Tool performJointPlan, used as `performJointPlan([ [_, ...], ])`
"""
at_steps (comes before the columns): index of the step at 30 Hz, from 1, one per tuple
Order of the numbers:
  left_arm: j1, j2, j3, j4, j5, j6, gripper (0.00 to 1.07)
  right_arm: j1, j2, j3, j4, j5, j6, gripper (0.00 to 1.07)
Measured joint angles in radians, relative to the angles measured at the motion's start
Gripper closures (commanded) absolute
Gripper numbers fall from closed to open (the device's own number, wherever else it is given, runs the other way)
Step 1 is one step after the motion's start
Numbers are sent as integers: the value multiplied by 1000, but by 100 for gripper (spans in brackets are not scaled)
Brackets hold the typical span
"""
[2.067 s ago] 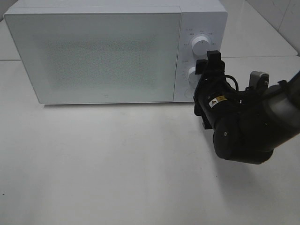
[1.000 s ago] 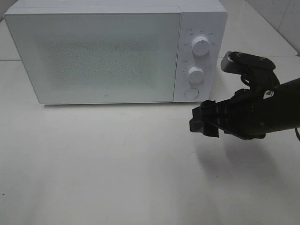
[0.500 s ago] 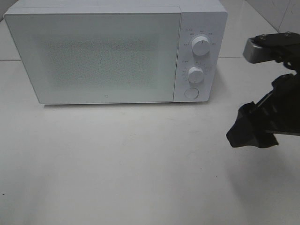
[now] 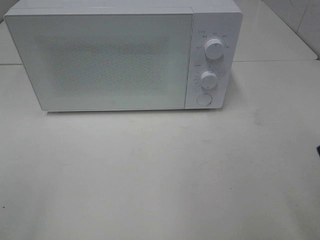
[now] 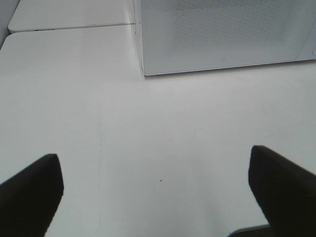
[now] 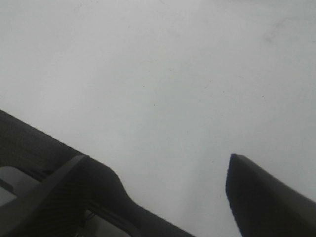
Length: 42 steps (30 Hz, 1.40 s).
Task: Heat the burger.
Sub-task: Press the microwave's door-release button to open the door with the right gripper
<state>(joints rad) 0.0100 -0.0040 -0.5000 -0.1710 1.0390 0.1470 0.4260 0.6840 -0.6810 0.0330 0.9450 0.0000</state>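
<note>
On table (image 4: 150, 175), burger visible in no view; its place cannot be told. Microwave (image 4: 120, 55) at table's back, door (image 4: 105, 60) closed, frosted, nothing visible through it. Two knobs (image 4: 214, 49) and round button (image 4: 203, 99) right of door. Before microwave's left front corner: left gripper (image 5: 153, 163), jaws wide, empty. Off microwave: right gripper (image 6: 158, 163), jaws apart, only table between.
</note>
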Motion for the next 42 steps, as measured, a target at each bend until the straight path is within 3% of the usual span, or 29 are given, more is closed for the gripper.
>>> performJointPlan([
  [4,0,0,0,0,0,0,10,-86,-173,78,-3,15,0,33],
  [7,0,0,0,0,0,0,10,-108,-207,90,-5,15,0,33],
  [9,0,0,0,0,0,0,10,-187,-321,140,-6,22,0,33],
  [17,0,0,0,0,0,0,10,-321,-534,147,-6,20,-20,33],
  [25,0,0,0,0,0,0,10,-347,-682,158,-11,57,-31,34],
  [42,0,0,0,0,0,0,10,-347,-689,174,-33,89,-30,35],
])
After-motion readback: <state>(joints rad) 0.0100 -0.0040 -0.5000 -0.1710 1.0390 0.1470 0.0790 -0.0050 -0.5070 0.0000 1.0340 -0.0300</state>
